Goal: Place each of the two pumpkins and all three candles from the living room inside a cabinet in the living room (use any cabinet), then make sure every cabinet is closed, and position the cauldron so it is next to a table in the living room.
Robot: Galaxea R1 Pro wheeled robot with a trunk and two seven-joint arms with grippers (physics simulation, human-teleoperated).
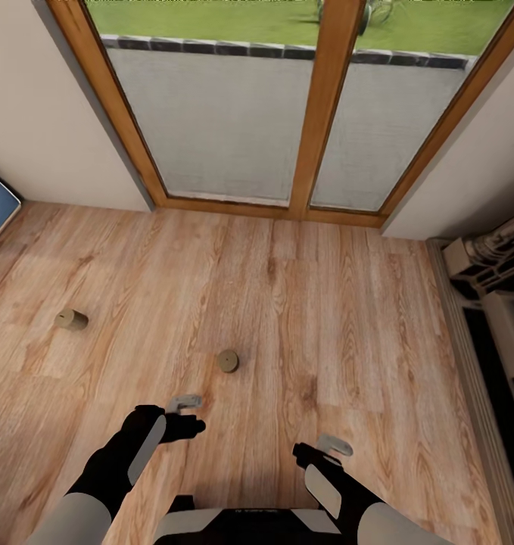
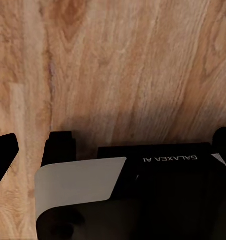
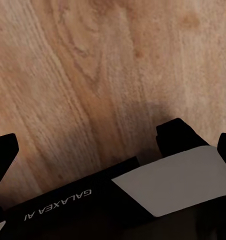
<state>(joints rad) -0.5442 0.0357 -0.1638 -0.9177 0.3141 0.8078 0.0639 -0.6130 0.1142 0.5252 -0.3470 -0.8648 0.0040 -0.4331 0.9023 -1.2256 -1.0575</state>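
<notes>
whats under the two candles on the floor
The nearer candle stands upright and the far-left candle lies tipped over, both directly on the bare wooden floor. Nothing else is visible beneath them; the contact patches themselves are hidden.

Two robot arms show in the head view. The left arm (image 1: 109, 473) and right arm (image 1: 347, 496) are each matte black along the forearm, with a light grey rounded panel set into the casing and a pale grey upper sleeve nearer the body. Each ends in a black wrist topped by a small grey curved piece. The base (image 1: 238, 524) is black with light grey panels; the wrist views show white "GALAXEA AI" lettering on it.
</notes>
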